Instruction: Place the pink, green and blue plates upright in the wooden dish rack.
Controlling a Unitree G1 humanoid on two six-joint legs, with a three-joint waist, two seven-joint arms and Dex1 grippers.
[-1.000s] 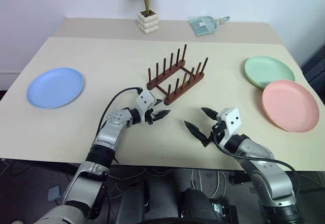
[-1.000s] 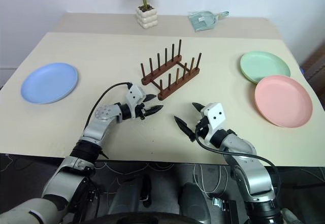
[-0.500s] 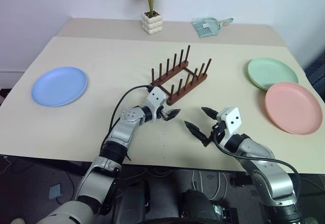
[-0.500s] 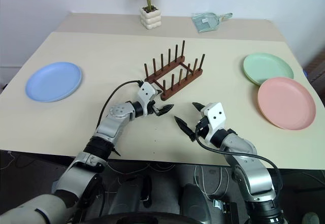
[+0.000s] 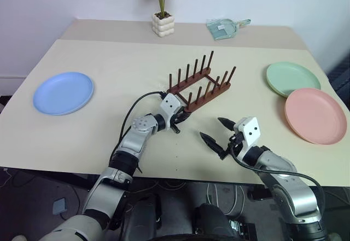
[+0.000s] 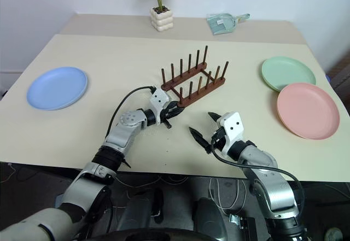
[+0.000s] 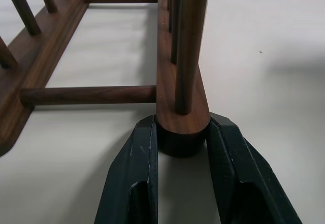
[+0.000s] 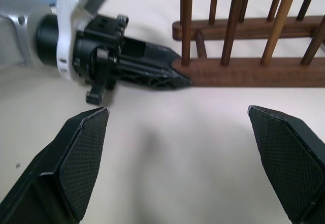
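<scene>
The wooden dish rack (image 5: 200, 86) stands empty at the table's middle, set at an angle. My left gripper (image 5: 183, 115) is shut on the near end of one of its base bars; in the left wrist view both fingers (image 7: 133, 163) press the sides of that bar end (image 7: 182, 125). My right gripper (image 5: 210, 127) hovers open just right of it, near the front edge, holding nothing. The blue plate (image 5: 63, 92) lies flat at the far left. At the far right the green plate (image 5: 292, 78) lies flat, with the pink plate (image 5: 315, 115) in front of it.
A small potted plant (image 5: 163, 24) and a teal dustpan (image 5: 224, 28) sit on the raised ledge at the back. The table's front edge (image 5: 180, 167) runs just below both grippers. In the right wrist view the left gripper (image 8: 152, 74) touches the rack bar.
My left gripper moved right to the rack and its fingers closed on the near bar end. The rack has shifted a little to the right. The right gripper stayed put, open.
</scene>
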